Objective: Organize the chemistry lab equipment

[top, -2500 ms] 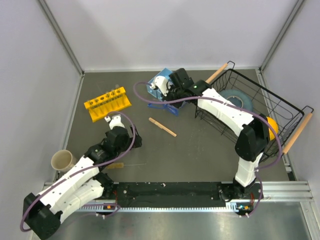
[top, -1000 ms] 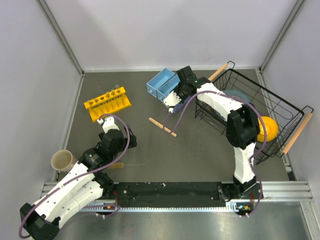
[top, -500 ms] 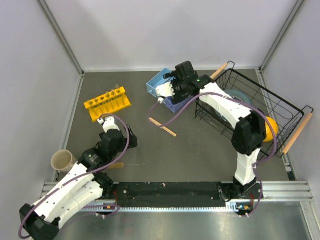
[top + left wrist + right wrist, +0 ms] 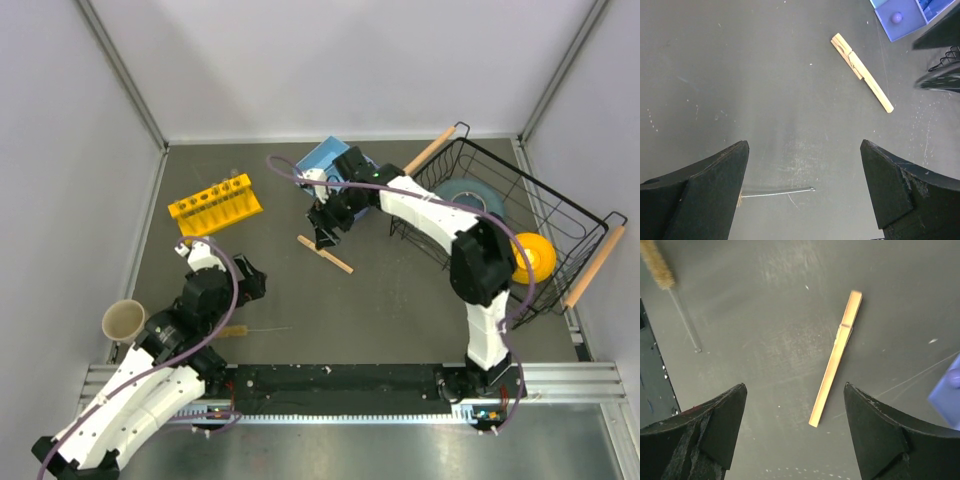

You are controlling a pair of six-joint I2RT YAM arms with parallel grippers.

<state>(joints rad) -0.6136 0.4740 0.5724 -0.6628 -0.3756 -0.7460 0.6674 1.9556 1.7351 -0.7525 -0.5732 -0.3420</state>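
Note:
The short flat wooden stick (image 4: pixel 325 253) lies flat on the dark table, just right of centre. My right gripper (image 4: pixel 325 230) hangs over its far end, open and empty; the right wrist view shows the stick (image 4: pixel 837 357) running between and beyond that gripper (image 4: pixel 794 386). The tan bristle brush (image 4: pixel 235 330) lies near the front left, its bristles (image 4: pixel 657 267) at that view's top left. My left gripper (image 4: pixel 250 283) hovers open above the table, and in its wrist view the brush's wire handle (image 4: pixel 775 192) ends between the fingers of the gripper (image 4: pixel 804 145), with the stick (image 4: pixel 862 72) farther off.
A yellow tube rack (image 4: pixel 215 208) sits at the back left and a tan cup (image 4: pixel 122 320) at the front left. Blue boxes (image 4: pixel 325 162) stand behind the right gripper. The black wire basket (image 4: pixel 560 215) on the right holds a grey-blue plate (image 4: pixel 475 195) and a yellow bowl (image 4: pixel 532 258).

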